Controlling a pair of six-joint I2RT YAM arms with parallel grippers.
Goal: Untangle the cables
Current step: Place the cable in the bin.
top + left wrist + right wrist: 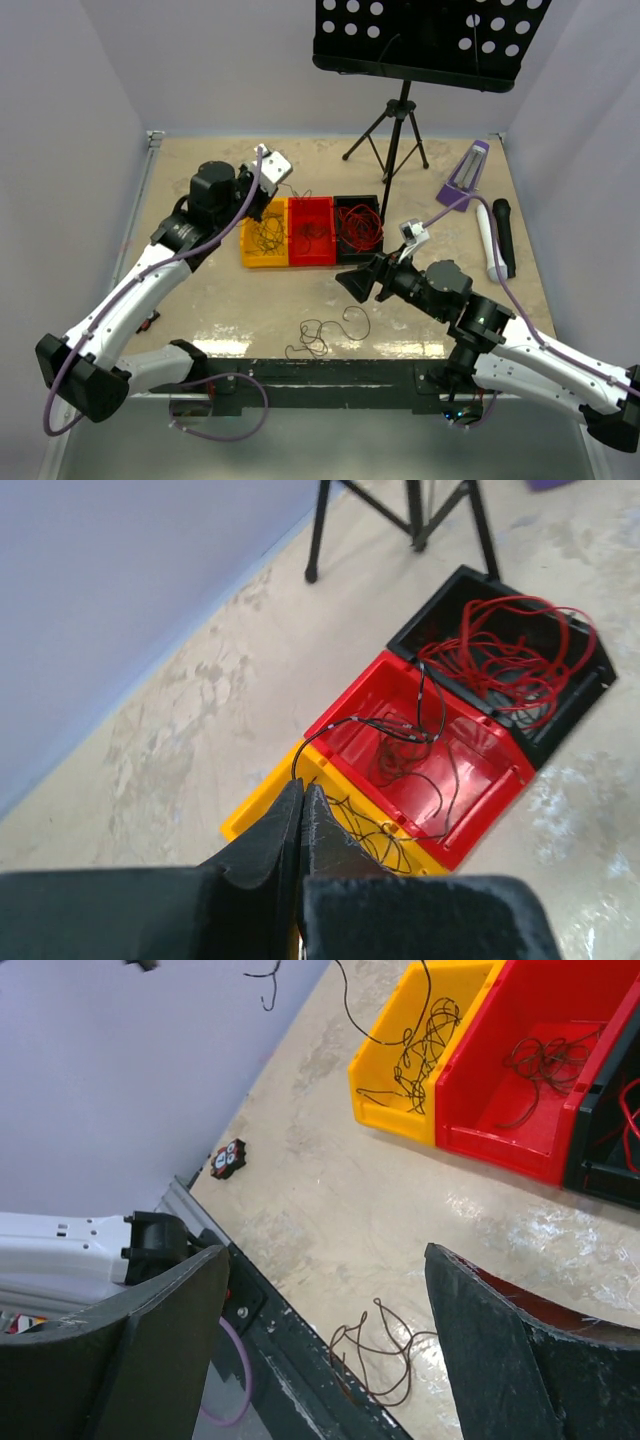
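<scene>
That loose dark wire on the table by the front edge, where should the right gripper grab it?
Probably its denser bunch at the left end, from straight above: the loose dark wire lies flat, and single strands look too thin to pinch. The right gripper stands open nearby.

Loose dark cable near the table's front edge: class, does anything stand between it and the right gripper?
Nothing visible does. The open right gripper faces the loose dark cable, uncovered on the table.

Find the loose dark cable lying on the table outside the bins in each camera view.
Top external: loose dark cable at low centre.
Left wrist: not in it.
Right wrist: bottom centre.
Shared landmark: yellow bin, seen in all three.
</scene>
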